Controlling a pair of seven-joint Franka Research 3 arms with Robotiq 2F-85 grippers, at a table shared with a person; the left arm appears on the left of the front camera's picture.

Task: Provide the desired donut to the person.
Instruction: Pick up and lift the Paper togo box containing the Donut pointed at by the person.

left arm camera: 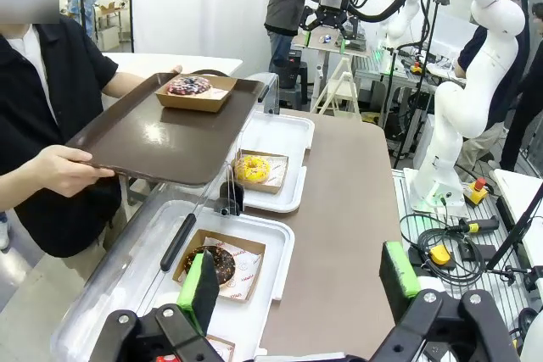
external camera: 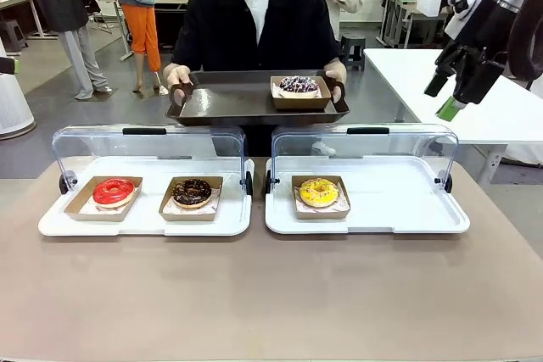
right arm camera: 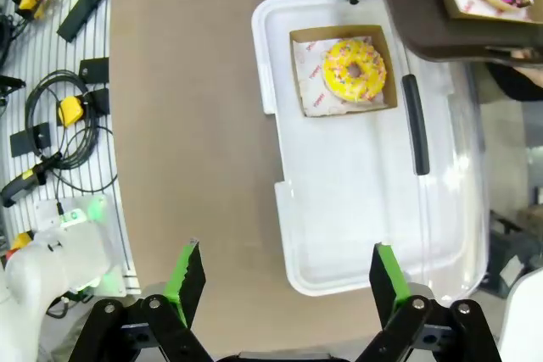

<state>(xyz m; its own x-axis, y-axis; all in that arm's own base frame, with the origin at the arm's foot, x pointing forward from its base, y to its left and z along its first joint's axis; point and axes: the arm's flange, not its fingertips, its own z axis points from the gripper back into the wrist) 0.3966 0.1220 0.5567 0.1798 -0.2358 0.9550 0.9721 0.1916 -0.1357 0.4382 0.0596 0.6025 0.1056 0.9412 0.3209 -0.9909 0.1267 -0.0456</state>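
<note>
Green-padded left gripper, fingers spread and empty, hangs on the robot's side of the brown tray and to its left, off to the left of the donuts. Nearer than the tray and leftmost lies the red donut; it shares the left white case with the chocolate one. The case's clear lid is swung up, presumably to leave the donuts open to reach from above. The person holds the tray level by its two ends, which keeps its load from sliding. On the tray's right part sits the sprinkled donut in a cardboard box, judged to be the desired one, already delivered. Each donut lies in such a box, likely so that fingers grip card, not icing. Nearer than the tray, slightly right, the yellow donut rests in the right white case. Right of the tray the right gripper is raised with jaws parted and bare.
</note>
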